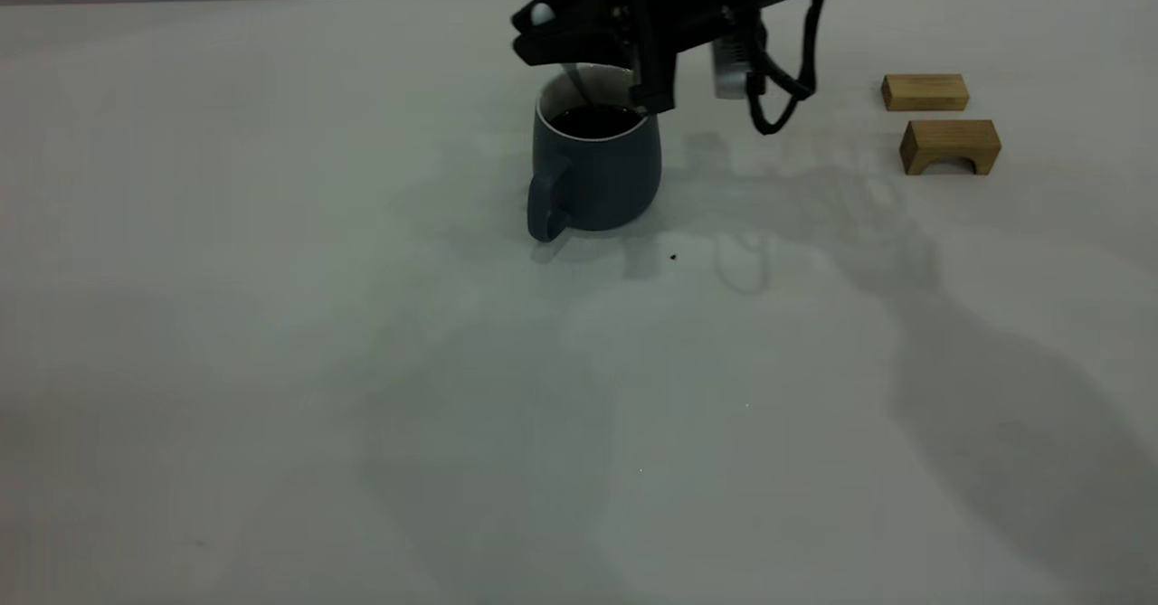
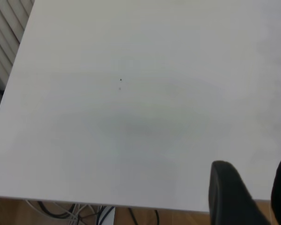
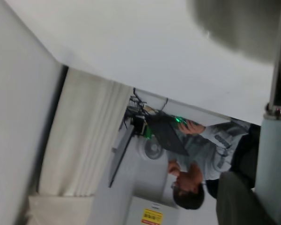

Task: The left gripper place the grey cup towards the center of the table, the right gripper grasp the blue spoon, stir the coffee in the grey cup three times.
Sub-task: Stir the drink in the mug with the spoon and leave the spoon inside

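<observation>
The grey cup (image 1: 593, 171) stands upright near the middle of the table (image 1: 362, 361), its handle toward the front left, with dark coffee (image 1: 594, 120) inside. My right gripper (image 1: 556, 40) hovers just above the cup's rim, shut on the blue spoon (image 1: 542, 14). The spoon's metal stem slants down into the cup. In the right wrist view the spoon's pale handle (image 3: 273, 159) runs beside one dark finger (image 3: 239, 201) toward the cup's blurred grey shape (image 3: 243, 23). My left gripper (image 2: 255, 187) shows only in the left wrist view, open over bare table near its edge.
Two wooden blocks lie at the back right, a flat one (image 1: 925, 91) and an arched one (image 1: 950, 146). A tiny dark speck (image 1: 673, 258) sits just in front of the cup. A person (image 3: 196, 159) is beyond the table's left edge.
</observation>
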### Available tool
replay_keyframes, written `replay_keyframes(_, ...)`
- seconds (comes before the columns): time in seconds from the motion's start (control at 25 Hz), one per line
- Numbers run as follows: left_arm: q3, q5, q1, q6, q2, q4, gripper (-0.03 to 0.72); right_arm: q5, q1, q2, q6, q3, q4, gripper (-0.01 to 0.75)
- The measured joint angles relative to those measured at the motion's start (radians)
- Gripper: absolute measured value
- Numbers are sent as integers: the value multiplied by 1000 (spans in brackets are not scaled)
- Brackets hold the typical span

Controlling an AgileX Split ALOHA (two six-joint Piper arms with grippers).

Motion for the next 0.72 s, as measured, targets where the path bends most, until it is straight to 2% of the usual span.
replay_keyframes(0.28,0,0,0,0,0,0,299,52,-5,0,227,0,-22,122)
replay_keyframes(0.36,0,0,0,0,0,0,299,56,11,0,211,0,-3,122)
replay_keyframes(0.52,0,0,0,0,0,0,299,43,22,0,71,0,23,122)
replay_keyframes(0.72,0,0,0,0,0,0,299,34,-7,0,-22,0,27,122)
